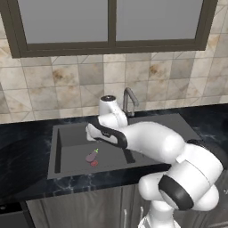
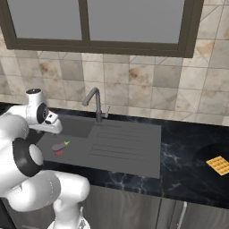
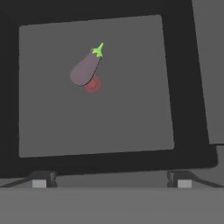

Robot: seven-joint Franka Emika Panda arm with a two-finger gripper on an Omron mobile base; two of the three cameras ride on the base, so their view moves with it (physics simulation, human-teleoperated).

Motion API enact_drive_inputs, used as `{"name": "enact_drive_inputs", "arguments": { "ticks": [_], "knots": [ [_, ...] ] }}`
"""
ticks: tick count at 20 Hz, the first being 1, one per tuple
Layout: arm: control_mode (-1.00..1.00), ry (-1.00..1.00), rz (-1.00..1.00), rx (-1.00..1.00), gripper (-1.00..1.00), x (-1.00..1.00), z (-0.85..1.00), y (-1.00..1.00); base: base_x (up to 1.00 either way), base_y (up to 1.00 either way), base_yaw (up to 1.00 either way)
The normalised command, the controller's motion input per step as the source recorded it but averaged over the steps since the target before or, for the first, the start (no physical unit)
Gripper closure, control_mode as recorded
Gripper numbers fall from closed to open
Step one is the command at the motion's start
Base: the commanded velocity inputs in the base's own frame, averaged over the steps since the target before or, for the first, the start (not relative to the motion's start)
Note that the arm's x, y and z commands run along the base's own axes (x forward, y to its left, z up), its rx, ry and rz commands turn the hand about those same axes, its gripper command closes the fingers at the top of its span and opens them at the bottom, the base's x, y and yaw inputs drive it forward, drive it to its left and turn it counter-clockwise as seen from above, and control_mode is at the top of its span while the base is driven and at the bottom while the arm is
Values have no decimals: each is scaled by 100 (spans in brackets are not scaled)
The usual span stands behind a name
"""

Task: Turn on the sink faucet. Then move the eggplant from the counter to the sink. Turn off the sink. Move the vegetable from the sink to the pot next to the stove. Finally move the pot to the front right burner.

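The eggplant [image 3: 85, 69] is seen lying on the floor of the sink [image 1: 71, 153], partly over the red drain mark [image 3: 92, 85]. The claw [image 3: 111, 181] is held above the basin, released and empty. The vegetable is judged light, firm and smooth-skinned, likely slippery; it is best gripped across its thick middle.

base views flank sink [image 1: 67, 153], hand view overhead
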Motion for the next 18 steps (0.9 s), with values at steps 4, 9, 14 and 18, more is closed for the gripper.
{"name": "enact_drive_inputs", "arguments": {
  "ticks": [4,9,14,18],
  "knots": [
    [-100,14,-25,0,-100,31,-39,22,0,0,0],
    [-100,11,-20,0,-100,34,-29,22,0,0,0],
    [-100,6,-7,0,-100,34,-31,0,0,0,0],
    [-100,6,-3,0,-100,45,-46,0,0,0,0]
  ]
}}
